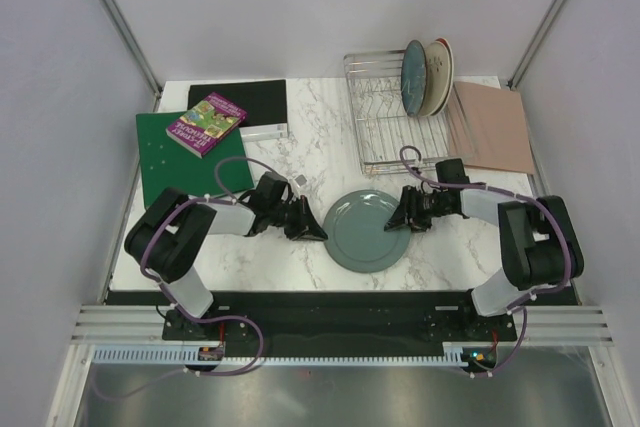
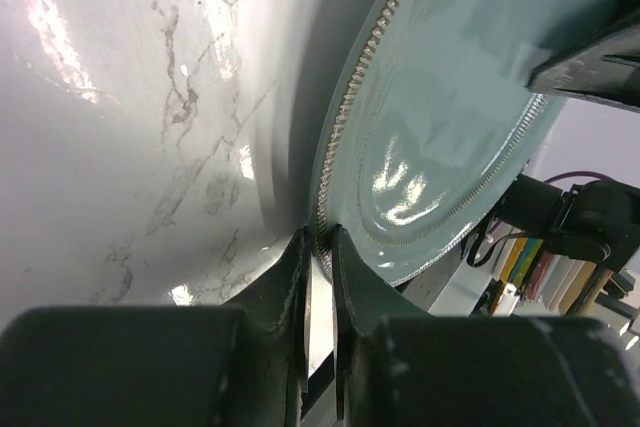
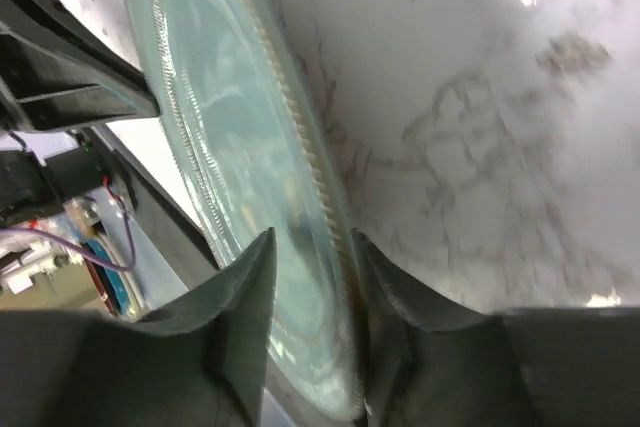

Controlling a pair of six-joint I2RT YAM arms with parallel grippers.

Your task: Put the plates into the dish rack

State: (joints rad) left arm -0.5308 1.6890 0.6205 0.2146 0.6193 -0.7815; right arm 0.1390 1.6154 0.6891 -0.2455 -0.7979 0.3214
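A plain grey-green plate (image 1: 367,230) lies on the marble table between both arms. My left gripper (image 1: 318,232) is shut on its left rim; in the left wrist view the fingertips (image 2: 322,242) pinch the beaded edge of the plate (image 2: 450,97). My right gripper (image 1: 397,222) straddles the right rim, open: in the right wrist view (image 3: 310,247) one finger lies against the underside, the other stands off the plate's face (image 3: 230,147). The dish rack (image 1: 385,137) stands at the back right with a teal-blue plate (image 1: 413,77) and two cream plates (image 1: 437,75) upright in it.
A green binder (image 1: 170,162) with a purple book (image 1: 206,125) on it lies at the left. A black mat (image 1: 237,97) sits behind it. A tan board (image 1: 490,127) lies right of the rack. White walls close in on both sides.
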